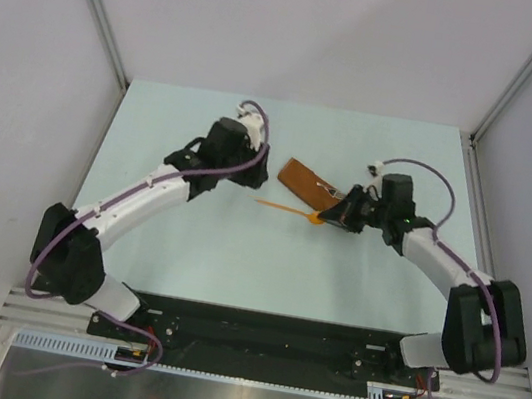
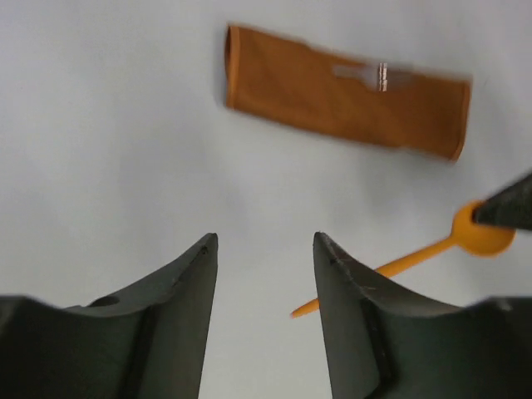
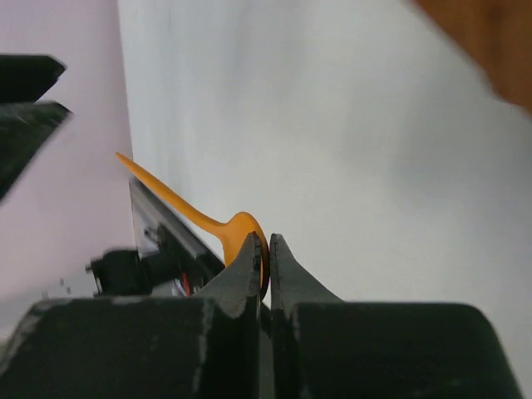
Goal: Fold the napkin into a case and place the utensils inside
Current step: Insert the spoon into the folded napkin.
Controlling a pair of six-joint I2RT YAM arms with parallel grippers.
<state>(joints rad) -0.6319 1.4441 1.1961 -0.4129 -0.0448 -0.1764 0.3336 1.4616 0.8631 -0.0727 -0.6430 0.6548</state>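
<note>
Pale blue tabletop [image 1: 187, 248], walled in by white panels, is pictured with a rust-orange cloth folded into a narrow rectangular case [image 2: 332, 100], which is laid flat near the middle and is touched by neither arm. Just beside it, a thin orange plastic spoon [image 2: 407, 263] is gripped at its round bowl by the right gripper [image 3: 264, 245], whose dark jaws are pressed together on it, the handle being pointed towards the left arm. The spoon is raised off the surface. The left gripper [image 2: 266, 241] is held above bare table near the case, its jaws parted and nothing held between them.
</note>
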